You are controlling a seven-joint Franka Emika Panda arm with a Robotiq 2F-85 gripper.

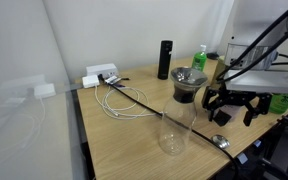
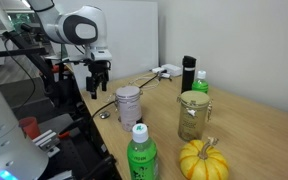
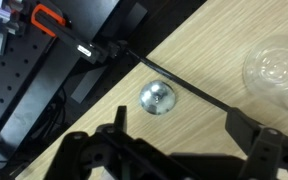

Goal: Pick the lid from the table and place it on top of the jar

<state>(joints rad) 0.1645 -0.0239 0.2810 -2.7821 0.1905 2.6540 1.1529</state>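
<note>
While gripper [image 3: 176,125] hovers spread, lid [image 3: 156,97] at table [image 3: 209,45] edge, jar [image 3: 279,65] beside

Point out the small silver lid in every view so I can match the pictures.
In an exterior view: the lid lies low and right of centre, at the table edge, right of the glass jar.
In an exterior view: the lid lies left of centre, at the table edge, left of the pale canister.
Wrist view: the lid lies mid-frame, by the table edge.
Shared landmark: the glass jar, upper right in the wrist view.
</note>
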